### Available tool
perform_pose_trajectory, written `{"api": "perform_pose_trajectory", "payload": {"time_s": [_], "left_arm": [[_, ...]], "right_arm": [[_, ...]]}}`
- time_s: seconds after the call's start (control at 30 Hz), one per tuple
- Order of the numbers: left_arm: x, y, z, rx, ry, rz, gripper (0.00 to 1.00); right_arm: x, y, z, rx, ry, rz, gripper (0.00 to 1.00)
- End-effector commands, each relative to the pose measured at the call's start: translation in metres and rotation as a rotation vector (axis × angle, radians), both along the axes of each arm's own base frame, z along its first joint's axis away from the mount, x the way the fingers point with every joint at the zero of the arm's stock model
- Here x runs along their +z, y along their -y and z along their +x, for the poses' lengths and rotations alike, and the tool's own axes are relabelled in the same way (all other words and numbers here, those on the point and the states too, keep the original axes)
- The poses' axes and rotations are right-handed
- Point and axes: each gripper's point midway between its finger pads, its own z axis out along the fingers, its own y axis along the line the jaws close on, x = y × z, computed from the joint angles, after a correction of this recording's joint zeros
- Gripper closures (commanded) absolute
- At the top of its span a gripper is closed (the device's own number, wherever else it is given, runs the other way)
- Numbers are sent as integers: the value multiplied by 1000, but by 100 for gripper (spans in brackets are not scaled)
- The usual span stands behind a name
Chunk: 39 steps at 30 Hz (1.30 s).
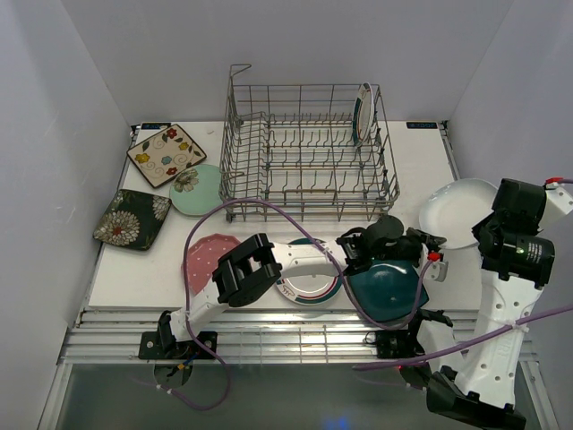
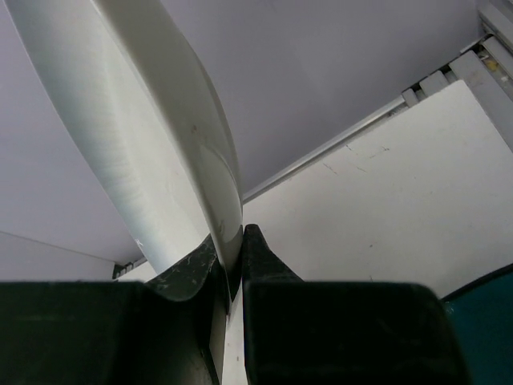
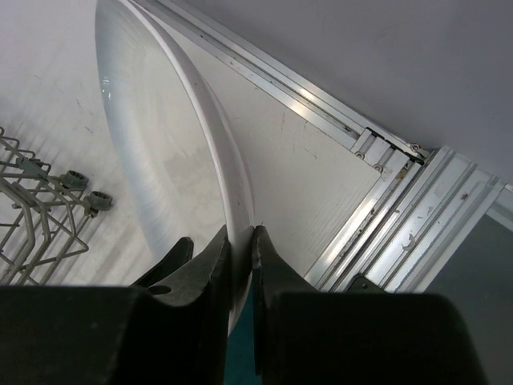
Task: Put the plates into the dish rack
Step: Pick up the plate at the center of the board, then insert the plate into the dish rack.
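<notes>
Since both hands are pinched on the same white oval plate (image 1: 455,208), I read this as a hand-to-hand pass or a 2-hand carry, w/ the plate not yet in the dish rack (image 1: 309,148). To do it well, don't let the arms pull apart or twist vs each other while both grip; the rim is thin and prob. slick, so one side could pop out. If it's a pass, I'd have one hand let go fully before the other moves. Then bring the plate on edge over a free row of tines and lower it straight, clear of the teal-and-red-rimmed plate (image 1: 363,112) standing at the rack's back-right corner. Left hand (image 2: 233,245): jaws narrow, closed on the plate's rim, plate rising up and left in its cam. Right hand (image 3: 239,241): same, narrow, clamped on the rim, plate leaning toward the rack side. From above, the plate sits right of the rack, near its front-right corner, between the 2 hands: left hand at its near-left edge, right hand at its right edge. It looks tilted and off the desk (image 1: 421,161), but I can't tell for sure. The dark teal square plate (image 1: 385,288) lies flat just below the left hand.
</notes>
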Motion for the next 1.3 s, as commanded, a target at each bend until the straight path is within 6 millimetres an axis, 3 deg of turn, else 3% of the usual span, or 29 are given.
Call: {"api": "perform_pose_trajectory", "payload": {"time_s": [0.0, 0.17, 0.37, 0.7, 0.93, 1.27], "left_arm": [[48, 3, -5, 28, 31, -74, 100], [75, 0, 2, 75, 92, -139, 100], [108, -4, 6, 116, 141, -204, 100], [142, -21, 27, 254, 212, -277, 100], [176, -35, 37, 339, 249, -358, 100], [189, -57, 63, 459, 236, -424, 100]], "right_arm": [[87, -21, 27, 108, 380, 10, 92], [114, -29, 24, 171, 443, -19, 92], [139, -46, 35, 309, 496, -32, 92], [183, -71, 41, 467, 608, -37, 92], [197, -91, 47, 577, 648, 5, 92], [205, -101, 64, 651, 658, 37, 92]]}}
